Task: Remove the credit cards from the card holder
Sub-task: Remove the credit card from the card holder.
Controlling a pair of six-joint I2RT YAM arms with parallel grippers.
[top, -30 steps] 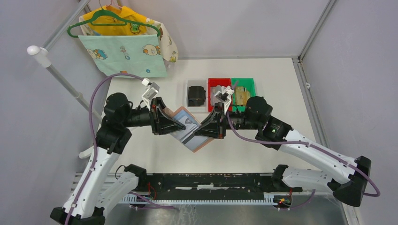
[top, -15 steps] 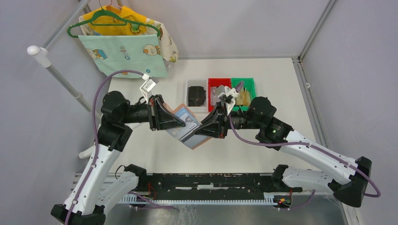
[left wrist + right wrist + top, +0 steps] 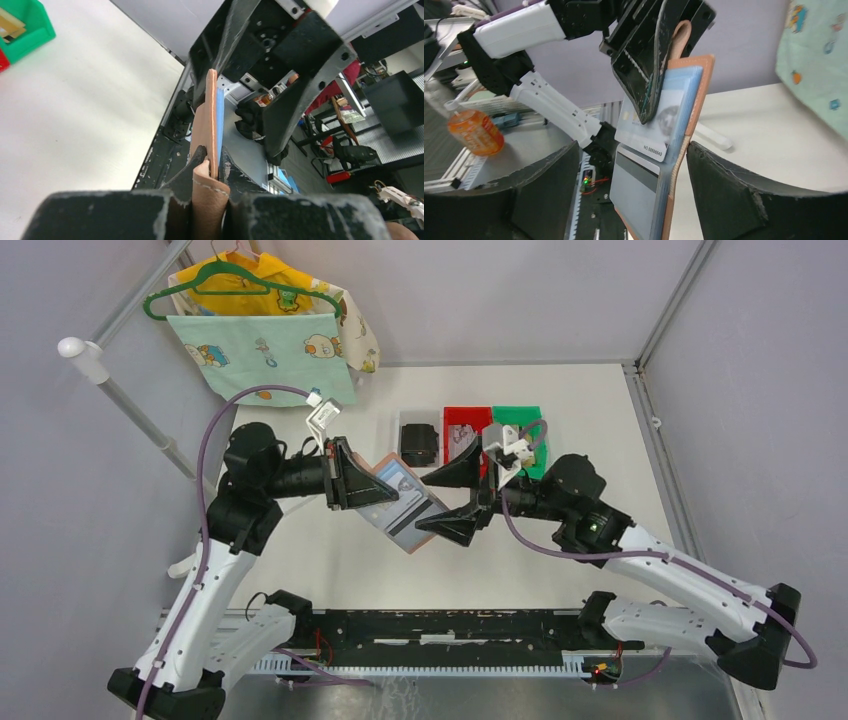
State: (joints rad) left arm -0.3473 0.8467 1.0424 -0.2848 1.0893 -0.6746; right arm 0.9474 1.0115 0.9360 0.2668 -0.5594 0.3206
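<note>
Clamped hard on the card holder (image 3: 405, 508), the left gripper (image 3: 368, 495) pinches the pinkish-tan leather near the fold. The left wrist view shows that leather squeezed edge-on between both fingers, with the blue sleeves lying against it. The grip seems chosen to hold the wallet up off the table (image 3: 300, 550) with its sleeved inside turned toward the other arm, leaving the free half exposed. The credit cards (image 3: 648, 132) are all still in the holder. A white one with a printed number is tucked in the upper sleeve, partly under a left finger, and a grey one with a dark stripe (image 3: 636, 186) sits in the sleeve below. Whether more lie behind them I cannot tell. To the right, the right gripper (image 3: 440, 502) has its jaws wide apart on either side of the wallet's free edge and holds nothing. From its own camera the two fingers flank the hanging wallet without clearly touching it, so I judge it is lining up to nip a card's edge. The stripe card looks the easier pick, since nothing pins it. At the back of the table, the black blocky item (image 3: 418, 443) sits in what looks like a pale tray. The red bin (image 3: 455, 418) comes next, its contents mostly hidden by the right arm. Furthest right, the green bin (image 3: 528, 420) holds a golden-tan piece (image 3: 10, 24).
</note>
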